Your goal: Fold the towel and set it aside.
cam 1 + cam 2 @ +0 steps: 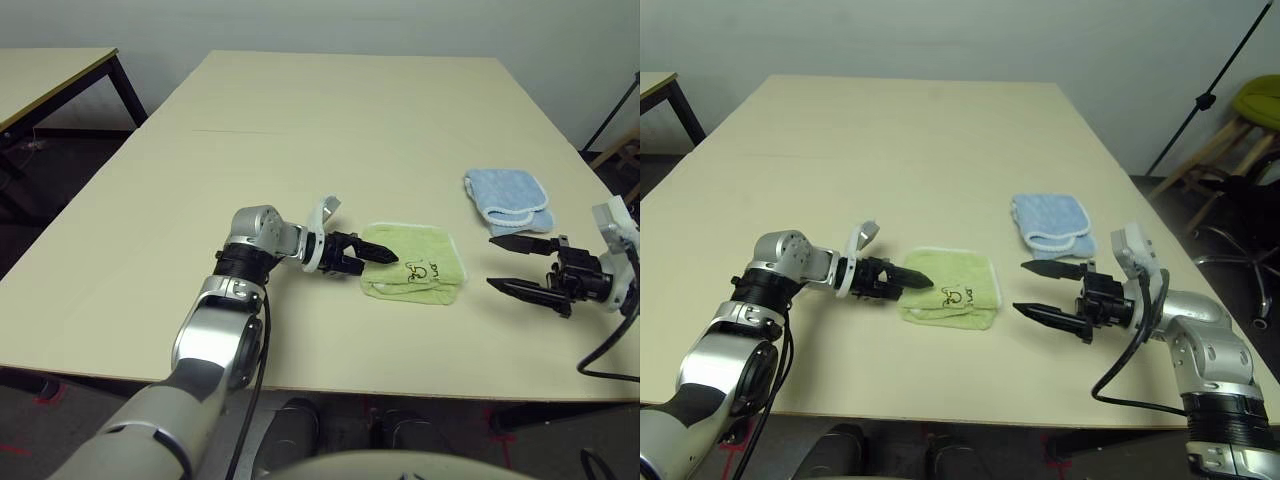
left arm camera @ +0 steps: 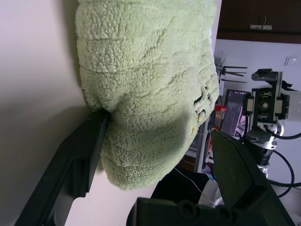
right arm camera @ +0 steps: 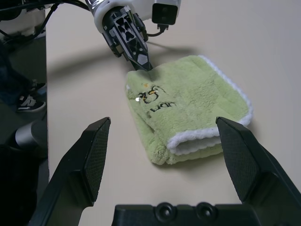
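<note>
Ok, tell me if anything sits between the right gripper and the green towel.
Nothing visible does. The right gripper hangs open beside the towel with only bare table between them; the blue cloth lies farther back.

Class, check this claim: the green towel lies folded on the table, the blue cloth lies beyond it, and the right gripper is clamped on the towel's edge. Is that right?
Not quite. The right gripper stands open, clear of the towel, as the right eye view shows. The towel does lie folded on the table, with the blue cloth beyond it.
</note>
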`<state>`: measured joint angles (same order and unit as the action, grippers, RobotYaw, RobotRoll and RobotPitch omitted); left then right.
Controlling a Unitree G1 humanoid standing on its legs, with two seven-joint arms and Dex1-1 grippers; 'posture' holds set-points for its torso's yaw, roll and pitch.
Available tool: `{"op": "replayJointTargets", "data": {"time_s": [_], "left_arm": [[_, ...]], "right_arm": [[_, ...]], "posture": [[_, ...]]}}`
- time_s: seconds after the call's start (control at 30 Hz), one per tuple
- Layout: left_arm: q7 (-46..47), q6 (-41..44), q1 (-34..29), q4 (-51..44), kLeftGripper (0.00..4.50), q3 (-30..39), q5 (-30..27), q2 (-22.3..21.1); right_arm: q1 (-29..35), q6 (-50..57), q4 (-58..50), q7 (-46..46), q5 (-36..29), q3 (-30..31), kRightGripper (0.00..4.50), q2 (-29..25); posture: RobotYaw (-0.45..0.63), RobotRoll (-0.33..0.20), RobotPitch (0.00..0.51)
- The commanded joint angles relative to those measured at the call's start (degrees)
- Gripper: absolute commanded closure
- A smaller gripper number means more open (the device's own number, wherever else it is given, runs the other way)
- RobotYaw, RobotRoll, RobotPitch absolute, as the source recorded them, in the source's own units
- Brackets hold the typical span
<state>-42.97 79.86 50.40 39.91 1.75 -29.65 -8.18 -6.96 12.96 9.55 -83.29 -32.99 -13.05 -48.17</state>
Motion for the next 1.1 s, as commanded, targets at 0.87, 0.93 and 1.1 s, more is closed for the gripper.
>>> {"op": "replayJointTargets", "data": {"time_s": [0.87,0.93,1.1], "left_arm": [[3.5,-1.4,0.3,4.0,4.47,4.6,-0.4,3.3],[4.1,-1.1,0.0,3.3,4.47,6.0,-0.9,3.4],[6.0,0.1,0.3,0.3,4.47,11.2,-3.5,2.7]], "right_arm": [[1.2,-6.0,2.7,-1.7,2.6,0.0,0.00,-1.2],[0.9,-6.3,3.2,-1.6,2.7,0.2,0.00,-1.1],[-0.1,-6.6,4.2,-1.3,3.3,0.8,0.00,-0.8]], "posture": [[-0.01,0.000,0.046],[0.00,0.000,0.046],[0.01,0.000,0.050]]}}
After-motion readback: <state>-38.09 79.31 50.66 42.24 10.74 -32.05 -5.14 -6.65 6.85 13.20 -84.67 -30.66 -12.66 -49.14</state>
